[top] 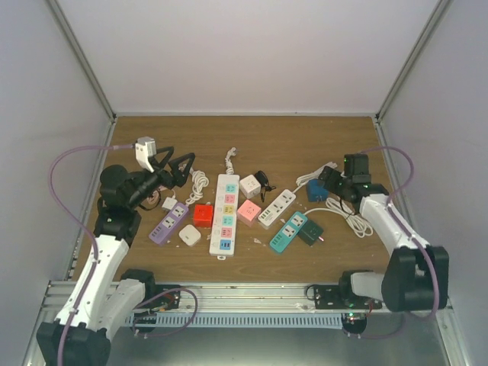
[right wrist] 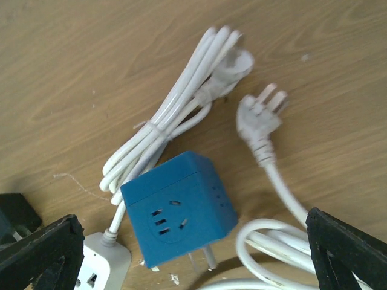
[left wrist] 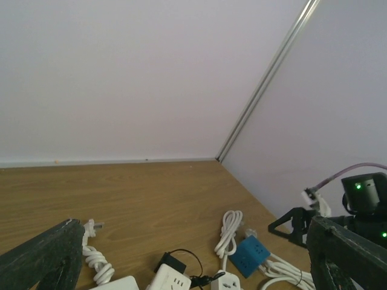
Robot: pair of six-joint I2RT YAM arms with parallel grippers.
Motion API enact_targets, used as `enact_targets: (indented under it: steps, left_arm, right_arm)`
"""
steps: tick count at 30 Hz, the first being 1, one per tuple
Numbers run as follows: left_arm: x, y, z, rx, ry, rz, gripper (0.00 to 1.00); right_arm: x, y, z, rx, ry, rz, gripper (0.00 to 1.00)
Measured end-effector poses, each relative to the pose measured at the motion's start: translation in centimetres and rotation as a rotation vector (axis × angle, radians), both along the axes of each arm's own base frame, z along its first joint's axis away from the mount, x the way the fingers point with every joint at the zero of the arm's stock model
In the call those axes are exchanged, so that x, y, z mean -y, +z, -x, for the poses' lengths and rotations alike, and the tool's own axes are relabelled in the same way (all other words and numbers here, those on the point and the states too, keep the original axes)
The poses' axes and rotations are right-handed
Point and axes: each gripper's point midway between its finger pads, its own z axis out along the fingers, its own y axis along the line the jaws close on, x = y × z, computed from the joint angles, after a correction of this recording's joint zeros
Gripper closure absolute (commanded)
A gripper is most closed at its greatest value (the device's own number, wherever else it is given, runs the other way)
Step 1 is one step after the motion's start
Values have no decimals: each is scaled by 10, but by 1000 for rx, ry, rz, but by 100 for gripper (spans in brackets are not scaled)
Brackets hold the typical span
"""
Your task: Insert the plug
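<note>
tabletop (top: 305, 137): brown wood grain | walls (top: 244, 53): plain white panels | left pincer (top: 183, 165): jaws apart, empty | right pincer (top: 326, 180): jaws apart, empty

No readable text, label, brand or number shows on any socket, plug or cable in view

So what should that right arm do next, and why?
Probably lower the right end effector onto the blue cube and close on it. Its jaws stand open and empty, and the cube lies loose on the table, prongs pointing away from its socket face. It likely has to be gripped and turned before it can go in.
</note>
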Motion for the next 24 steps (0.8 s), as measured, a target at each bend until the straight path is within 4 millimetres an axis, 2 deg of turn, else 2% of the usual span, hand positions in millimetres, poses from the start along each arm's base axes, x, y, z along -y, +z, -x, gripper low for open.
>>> enact_targets:
  steps: [7, 11, 17, 24]
  left_arm:
    - [0, -5, -9, -1, 3, 1, 1]
    - [0, -6, -10, 3, 7, 0, 1]
    - [-3, -13, -12, -7, 23, -2, 1]
    - [-3, -16, -15, -18, 24, -2, 1]
  right_arm:
    - [-31, -43, -16, -116, 73, 26, 0]
    - [-42, -53, -28, -152, 90, 85, 1]
    - [-41, -68, -28, -200, 91, 135, 7]
    - [-42, -84, -20, -265, 126, 171, 21]
